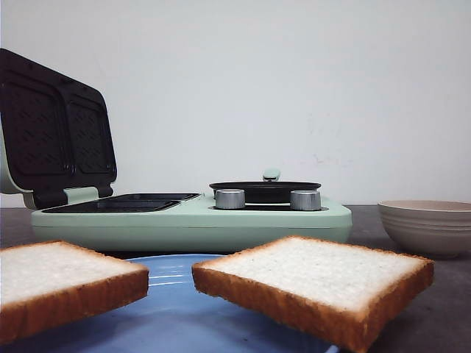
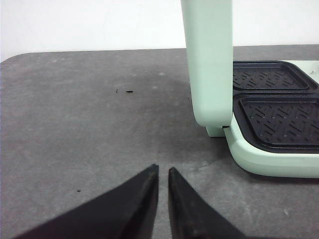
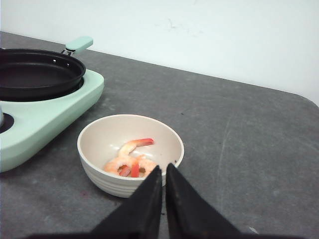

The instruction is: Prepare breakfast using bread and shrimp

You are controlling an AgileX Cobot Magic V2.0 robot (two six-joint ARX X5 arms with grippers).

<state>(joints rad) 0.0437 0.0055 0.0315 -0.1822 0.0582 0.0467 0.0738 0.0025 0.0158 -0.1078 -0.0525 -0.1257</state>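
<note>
Two bread slices (image 1: 318,283) (image 1: 62,287) fill the lower frame on a blue plate (image 1: 173,316), mint breakfast maker (image 1: 191,217) behind them, shrimp (image 3: 130,162) in the beige bowl (image 3: 130,152) — left claw (image 2: 163,174) and right claw (image 3: 163,172) both pressed nearly together, holding nothing, over the grey surface (image 2: 89,129).

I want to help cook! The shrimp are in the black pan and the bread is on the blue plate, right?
Not quite. The shrimp are in the beige bowl beside the cooker; the right wrist view shows the black pan empty. The bread is on the blue plate.
</note>
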